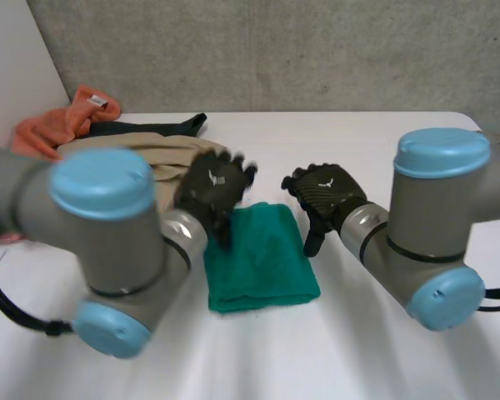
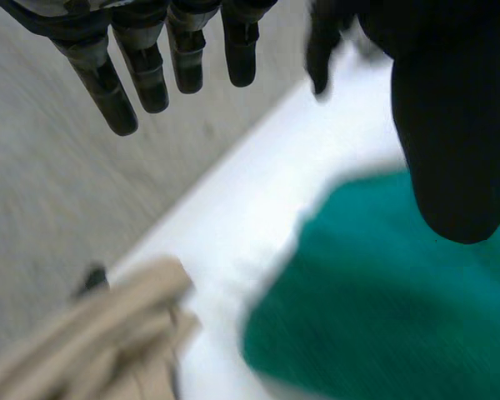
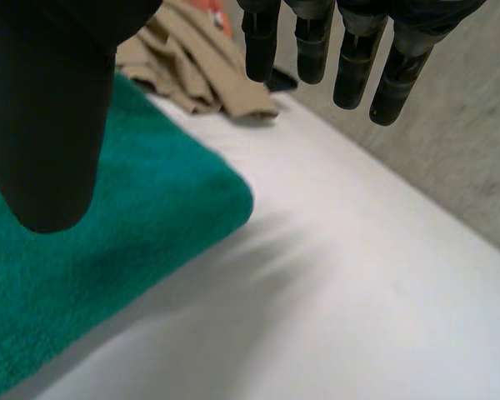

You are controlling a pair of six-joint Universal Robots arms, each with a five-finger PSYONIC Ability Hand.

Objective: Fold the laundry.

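Note:
A folded green towel (image 1: 261, 257) lies on the white table (image 1: 383, 158) between my arms. My left hand (image 1: 214, 187) hovers open over the towel's far left corner, its fingers (image 2: 150, 67) straight and its thumb (image 2: 454, 125) above the green towel (image 2: 400, 300), holding nothing. My right hand (image 1: 323, 196) hangs open just past the towel's far right corner. In the right wrist view its fingers (image 3: 350, 50) are spread and its thumb (image 3: 50, 108) stands over the green towel (image 3: 92, 242), apart from it.
A pile of laundry sits at the table's far left: a beige garment (image 1: 162, 158), an orange cloth (image 1: 67, 121) and a dark cloth (image 1: 150, 127). The beige garment (image 2: 92, 333) lies beside the towel. A grey wall (image 1: 317, 50) runs behind the table.

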